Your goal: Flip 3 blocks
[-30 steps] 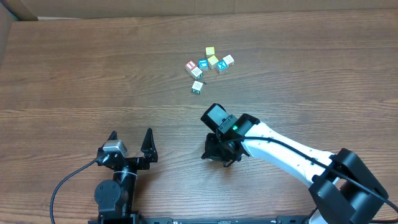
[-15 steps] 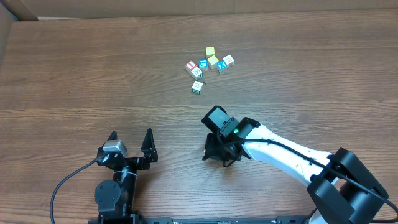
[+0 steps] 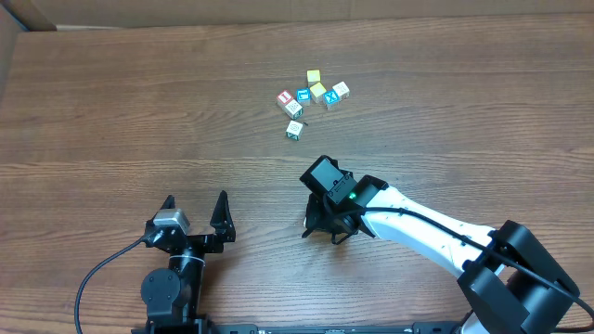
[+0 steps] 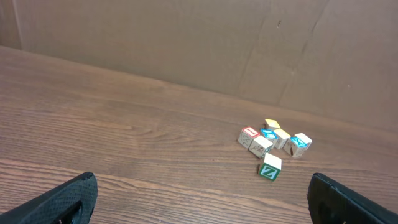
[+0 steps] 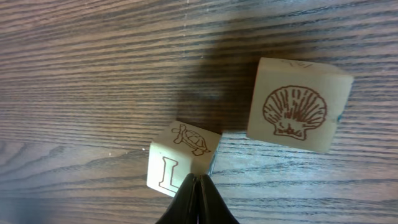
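Reference item: a pale wooden cube printed with a green Z (image 3: pixel 294 130), standing alone on the brown wood-grain table (image 3: pixel 139 111).

Cluster: just beyond the green Z cube, toward the far edge, lie small wooden cubes set close together. They are a red-topped cube (image 3: pixel 285 96), a cream cube with faint marks (image 3: pixel 294 109) touching it, a blue-topped cube (image 3: pixel 303 96), a yellow-topped cube (image 3: pixel 314 76) farthest out, a second yellow-topped cube (image 3: pixel 318 90), a blue-faced cube with a white X (image 3: pixel 330 101) and a cream cube at the right end (image 3: pixel 341 90).

Right gripper (image 3: pixel 322 229): on the near side of the green Z cube and slightly to its right, pointing down at the table. Jaws are pressed together. In the wrist view the closed tips lie over the lower right corner of a pale wooden block with a brown turtle drawing and a letter I (image 5: pixel 181 163); whether they touch it cannot be told. A pale wooden block with a brown shell drawing (image 5: pixel 298 112) lies just beside the turtle block, apart from it, shell face up. The overhead view hides both under the gripper.

Left gripper (image 3: pixel 196 211): well apart from the green Z cube, on its near side and to its left. Jaws are spread wide, well above the table.
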Controlling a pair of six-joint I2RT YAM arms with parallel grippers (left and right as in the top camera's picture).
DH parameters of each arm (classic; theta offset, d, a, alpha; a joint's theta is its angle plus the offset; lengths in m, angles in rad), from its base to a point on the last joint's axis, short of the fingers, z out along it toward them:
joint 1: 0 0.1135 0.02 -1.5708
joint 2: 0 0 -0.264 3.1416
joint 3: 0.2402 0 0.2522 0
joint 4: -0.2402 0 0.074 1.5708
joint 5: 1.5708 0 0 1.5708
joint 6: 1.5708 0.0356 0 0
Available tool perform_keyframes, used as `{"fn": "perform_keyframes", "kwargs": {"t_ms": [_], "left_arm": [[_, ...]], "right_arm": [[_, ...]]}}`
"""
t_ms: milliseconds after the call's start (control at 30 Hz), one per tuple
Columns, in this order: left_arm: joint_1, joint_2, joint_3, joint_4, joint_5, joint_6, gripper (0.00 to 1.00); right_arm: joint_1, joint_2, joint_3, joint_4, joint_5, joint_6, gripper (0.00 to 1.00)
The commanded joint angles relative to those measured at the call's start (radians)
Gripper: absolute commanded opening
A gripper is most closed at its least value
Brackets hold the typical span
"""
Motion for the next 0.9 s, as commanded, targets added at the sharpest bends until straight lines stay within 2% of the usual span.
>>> {"fn": "perform_keyframes", "kwargs": {"t_ms": [0, 67, 100, 133, 167, 233, 500, 667, 867], "left_arm": [[-0.006, -0.009, -0.004, -0.003, -0.003, 0.02, 1.0], [-0.006, -0.01, -0.004, -0.003, -0.003, 0.02, 1.0], [-0.006, -0.009, -0.004, -0.003, -0.003, 0.02, 1.0], [-0.006, -0.009, -0.004, -0.003, -0.003, 0.02, 1.0], [-0.006, -0.009, -0.004, -0.003, -0.003, 0.02, 1.0], [-0.006, -0.009, -0.004, -0.003, -0.003, 0.02, 1.0], [-0.006, -0.009, -0.004, -0.003, -0.003, 0.02, 1.0], [-0.006, -0.01, -0.004, -0.003, -0.003, 0.02, 1.0], [-0.006, -0.009, -0.004, -0.003, -0.003, 0.02, 1.0]], "right_arm": [[-0.029, -0.006, 0.052, -0.015, -0.008, -0.055, 0.04], [-0.048, -0.006, 0.107, -0.076, -0.026, -0.058, 0.09], [-0.055, -0.006, 0.13, -0.103, -0.027, -0.058, 0.16], [-0.062, -0.006, 0.176, -0.154, -0.025, -0.07, 0.31], [-0.062, -0.006, 0.198, -0.172, -0.024, -0.085, 0.41], [-0.061, -0.006, 0.23, -0.191, -0.023, -0.101, 0.52], [0.01, 0.04, 0.232, -0.235, 0.075, -0.047, 0.55], [0.077, 0.113, 0.226, -0.225, 0.107, 0.032, 0.55], [0.139, 0.152, 0.226, -0.209, 0.18, 0.058, 0.56]]}}
